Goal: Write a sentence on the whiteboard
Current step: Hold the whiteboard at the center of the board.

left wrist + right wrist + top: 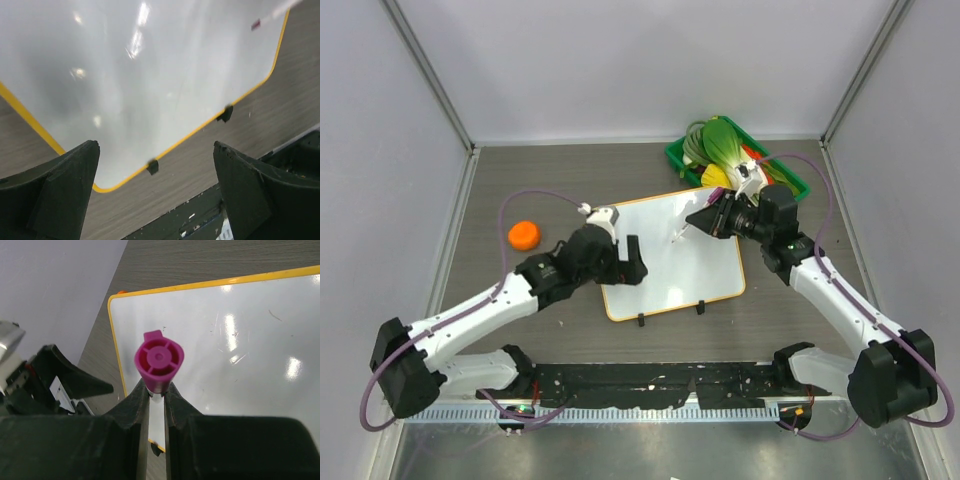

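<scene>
In the overhead view, an orange ball (pixel 524 235) is sitting on the grey table (pixel 520 180) at centre left, well apart from everything else.

To its right, the left gripper (pixel 625 275) is hovering at the left edge of the whiteboard (pixel 670 270). Its jaws are standing wide apart and are gripping nothing. The left wrist view is showing the board's near edge between the two fingers (pixel 70 190). They are not touching the board.

The whiteboard is lying flat in the middle of the frame, slightly rotated. Its two black clips (pixel 641 320) are pointing toward the bottom of the frame. Its surface is reading white, with glare spots.

Further right, the right gripper (pixel 700 223) is hanging over the board's upper right corner. Its jaws are standing narrow and are clamping a marker (pixel 159 360) with a magenta end. The marker's dark red tip is pointing down toward the board. It is not touching the surface.

At the upper right, a green basket (pixel 678 155) is holding vegetables just beyond the board's far corner.
</scene>
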Available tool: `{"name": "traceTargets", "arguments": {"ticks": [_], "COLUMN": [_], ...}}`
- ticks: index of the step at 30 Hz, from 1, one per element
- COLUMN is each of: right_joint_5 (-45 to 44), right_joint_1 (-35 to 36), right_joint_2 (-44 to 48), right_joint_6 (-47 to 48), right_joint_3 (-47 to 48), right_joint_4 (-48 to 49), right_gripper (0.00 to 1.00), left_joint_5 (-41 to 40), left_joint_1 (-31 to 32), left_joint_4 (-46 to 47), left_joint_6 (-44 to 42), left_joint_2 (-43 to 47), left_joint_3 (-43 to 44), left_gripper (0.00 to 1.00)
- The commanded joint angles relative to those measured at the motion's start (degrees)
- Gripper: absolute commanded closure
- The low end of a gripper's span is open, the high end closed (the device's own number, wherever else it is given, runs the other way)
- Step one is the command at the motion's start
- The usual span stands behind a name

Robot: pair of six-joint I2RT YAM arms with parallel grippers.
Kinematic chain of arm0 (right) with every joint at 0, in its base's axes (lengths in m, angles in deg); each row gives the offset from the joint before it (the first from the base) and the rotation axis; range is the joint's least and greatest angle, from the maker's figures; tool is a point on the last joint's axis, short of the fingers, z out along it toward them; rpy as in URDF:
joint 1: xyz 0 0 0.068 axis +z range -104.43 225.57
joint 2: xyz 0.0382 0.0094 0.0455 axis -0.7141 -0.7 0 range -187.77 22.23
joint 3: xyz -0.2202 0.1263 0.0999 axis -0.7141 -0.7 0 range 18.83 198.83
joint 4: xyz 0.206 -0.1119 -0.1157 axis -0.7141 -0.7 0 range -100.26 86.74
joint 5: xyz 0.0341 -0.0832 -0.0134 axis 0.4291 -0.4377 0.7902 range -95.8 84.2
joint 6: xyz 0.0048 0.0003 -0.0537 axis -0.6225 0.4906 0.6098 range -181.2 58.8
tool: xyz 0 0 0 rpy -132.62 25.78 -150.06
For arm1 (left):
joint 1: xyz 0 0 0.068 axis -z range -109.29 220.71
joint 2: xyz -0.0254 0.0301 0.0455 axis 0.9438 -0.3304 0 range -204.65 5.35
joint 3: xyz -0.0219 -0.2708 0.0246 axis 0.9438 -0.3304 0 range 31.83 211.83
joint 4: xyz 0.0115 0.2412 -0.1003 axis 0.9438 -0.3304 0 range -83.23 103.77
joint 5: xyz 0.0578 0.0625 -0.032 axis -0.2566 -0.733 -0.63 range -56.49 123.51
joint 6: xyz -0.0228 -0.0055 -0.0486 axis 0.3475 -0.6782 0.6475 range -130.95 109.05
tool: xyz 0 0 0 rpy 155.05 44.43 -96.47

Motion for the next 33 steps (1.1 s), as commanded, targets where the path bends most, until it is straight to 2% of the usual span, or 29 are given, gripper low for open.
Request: {"name": "traceTargets", "arguments": {"ticks": [1,6,10,13,16,19,21,27,33], "right_joint_5": [-1.2,-1.9,-1.4,-0.8,-0.5,0.1,0.0,-1.4,-5.3], "right_joint_1": [-0.1,-0.1,0.0,-0.2,-0.1,-0.1,-0.2,1.2,7.1], "right_joint_2": [2.5,3.7,3.7,3.7,4.0,4.6,5.1,5.8,4.1], "right_joint_6": [2.3,3.5,3.7,3.5,3.1,2.9,2.8,3.1,4.6], "right_joint_3": [0.1,0.0,-0.4,-1.0,-1.4,-1.7,-1.9,-2.6,-0.9], "right_joint_4": [-0.4,-1.3,-0.4,1.2,2.6,3.8,4.3,5.8,5.7], "right_gripper": [0.99,0.99,0.99,0.99,0.99,0.99,0.99,0.99,0.99], "left_joint_5": [5.6,9.2,21.1,30.3,40.7,47.5,48.2,46.4,47.7], "left_joint_1": [-9.0,-21.9,-32.9,-39.4,-44.0,-46.0,-46.0,-46.1,-46.1], "left_joint_4": [-1.1,-3.4,-3.7,1.5,12.6,25.4,28.9,31.2,36.9], "left_joint_6": [-7.4,-10.5,-10.5,-7.6,-2.1,3.4,3.7,2.2,3.5], "left_joint_2": [4.8,12.2,14.6,14.5,12.9,10.7,9.5,8.7,7.0], "left_joint_3": [5.6,4.0,0.6,-4.8,-11.3,-16.9,-18.5,-20.6,-22.8], "left_gripper": [0.00,0.00,0.00,0.00,0.00,0.00,0.00,0.00,0.00]}}
